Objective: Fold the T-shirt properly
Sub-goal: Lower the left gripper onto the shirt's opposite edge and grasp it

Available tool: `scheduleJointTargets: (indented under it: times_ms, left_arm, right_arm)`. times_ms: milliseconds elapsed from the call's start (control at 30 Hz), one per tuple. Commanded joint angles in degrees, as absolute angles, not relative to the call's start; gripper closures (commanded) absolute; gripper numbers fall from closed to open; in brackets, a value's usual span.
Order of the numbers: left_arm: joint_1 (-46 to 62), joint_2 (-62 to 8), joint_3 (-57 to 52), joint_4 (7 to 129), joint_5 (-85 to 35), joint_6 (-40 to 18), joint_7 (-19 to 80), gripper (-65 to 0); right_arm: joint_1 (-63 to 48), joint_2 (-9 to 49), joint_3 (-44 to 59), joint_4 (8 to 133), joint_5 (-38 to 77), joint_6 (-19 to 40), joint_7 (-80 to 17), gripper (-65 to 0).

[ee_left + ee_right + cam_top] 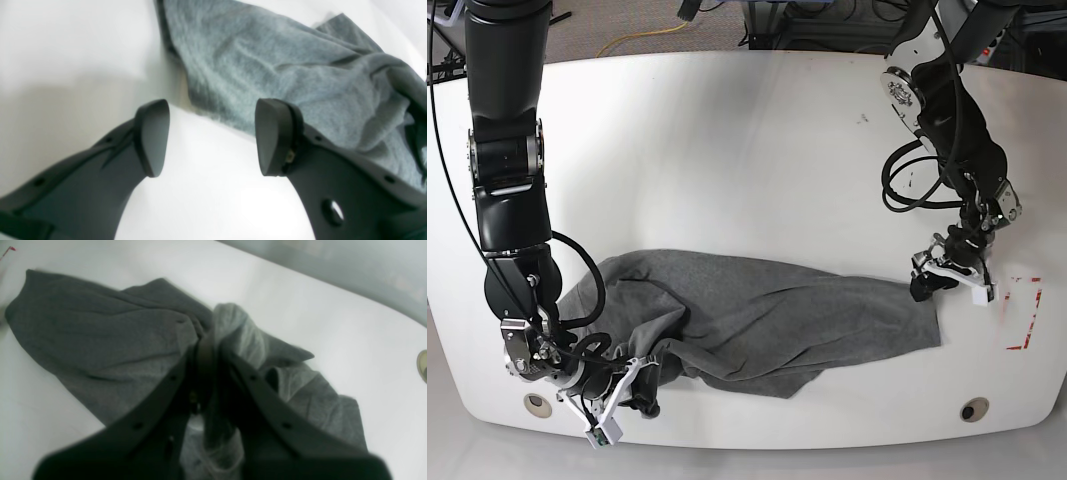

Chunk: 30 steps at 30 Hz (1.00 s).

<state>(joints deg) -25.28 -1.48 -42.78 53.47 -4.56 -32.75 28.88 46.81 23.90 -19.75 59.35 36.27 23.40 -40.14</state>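
The grey T-shirt (767,320) lies crumpled and stretched sideways across the near half of the white table (727,150). My right gripper (639,388) is at the shirt's lower left end. In the right wrist view its jaws are shut on a bunched fold of the T-shirt (100,333), pinched at the right gripper (205,350). My left gripper (947,280) hovers at the shirt's right edge. In the left wrist view the left gripper (213,140) stands open over bare table, with nothing between its fingers (151,138); the T-shirt (267,66) lies just beyond them.
Red tape marks (1025,315) sit on the table right of the left gripper. Two round holes (972,410) (537,404) lie near the table's front edge. Cables (642,40) and equipment run behind the table's far edge.
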Motion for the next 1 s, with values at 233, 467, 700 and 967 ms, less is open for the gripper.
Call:
scheduleJointTargets:
  times_ms: [233,467,700,967]
  left_arm:
    - [-30.7,-4.7,-37.4,39.5,-6.1,-33.0,19.9,-37.4]
    - [-30.8,-4.6,-38.4,38.6,-7.7,-33.1,18.9,-37.2]
    - [-30.9,-4.6,-38.4,38.5,-7.5,-33.1,18.9,-10.4]
    - [-30.6,-4.1,-38.9,39.4,-8.5,-33.1,23.1,-1.7]
  right_arm:
    - [49.5,24.4,-19.2,60.3,37.2,23.4,-38.5,0.0]
    - [49.5,24.4,-19.2,60.3,37.2,23.4,-38.5,0.0]
    - [49.0,24.4,-19.1,60.3,37.6,23.4,-38.5,0.0]
    - [48.7,24.4,-19.1,60.3,37.7,23.4,-38.5,0.0]
